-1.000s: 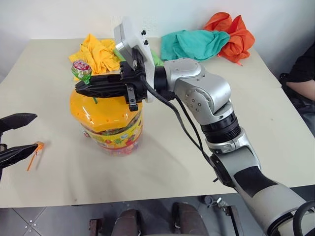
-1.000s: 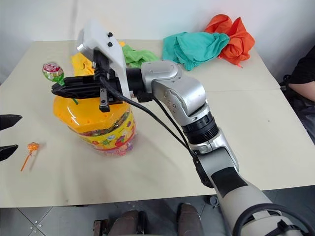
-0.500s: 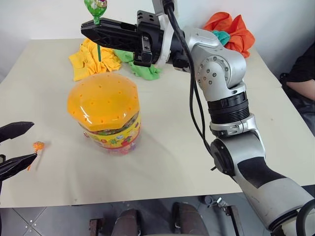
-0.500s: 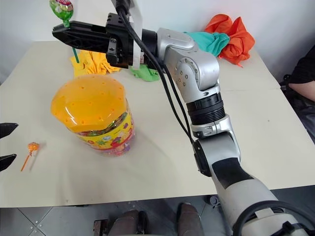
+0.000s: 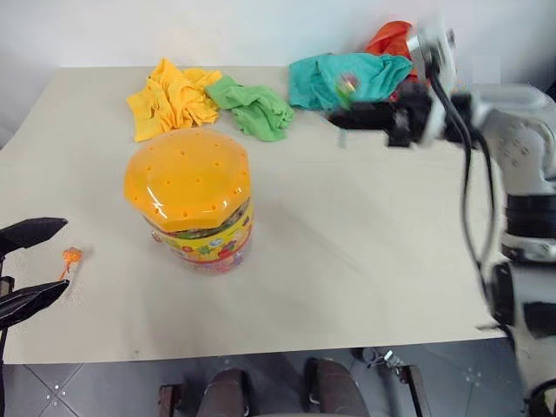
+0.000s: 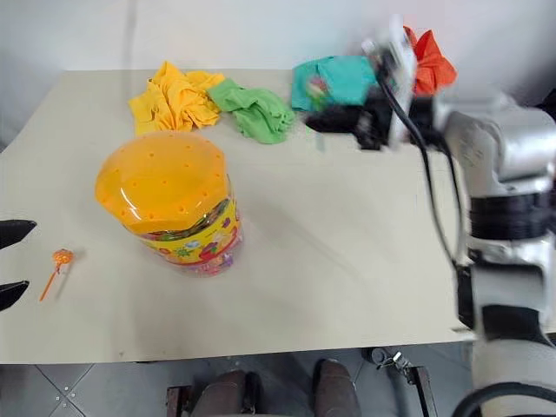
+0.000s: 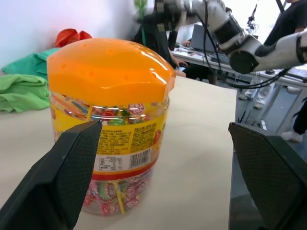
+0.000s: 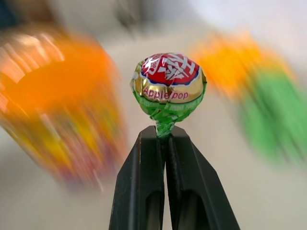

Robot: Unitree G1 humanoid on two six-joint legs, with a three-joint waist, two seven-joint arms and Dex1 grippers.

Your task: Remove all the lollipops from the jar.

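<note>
The jar (image 5: 189,200), a clear tub with a hole-dotted orange lid and a yellow-red label, stands left of the table's centre. My right gripper (image 8: 165,134) is shut on the stick of a green-wrapped lollipop (image 8: 168,84), held in the air at the back right in front of the teal cloth, lollipop (image 5: 347,84) upward. An orange lollipop (image 6: 61,257) lies on the table left of the jar. My left gripper (image 6: 30,254) hangs open at the table's left edge, beside that orange lollipop and facing the jar (image 7: 110,96).
Crumpled cloths line the far side of the table: yellow (image 5: 169,95), green (image 5: 256,106), teal (image 5: 321,80) and orange-red (image 5: 389,39). Bare tabletop (image 5: 347,234) spreads right of the jar up to the front edge.
My right gripper has lifted the green lollipop off the jar and swung it far to the right and lower, over to the teal cloth. The left gripper has shifted slightly toward the front edge, and the jar has stayed put.
</note>
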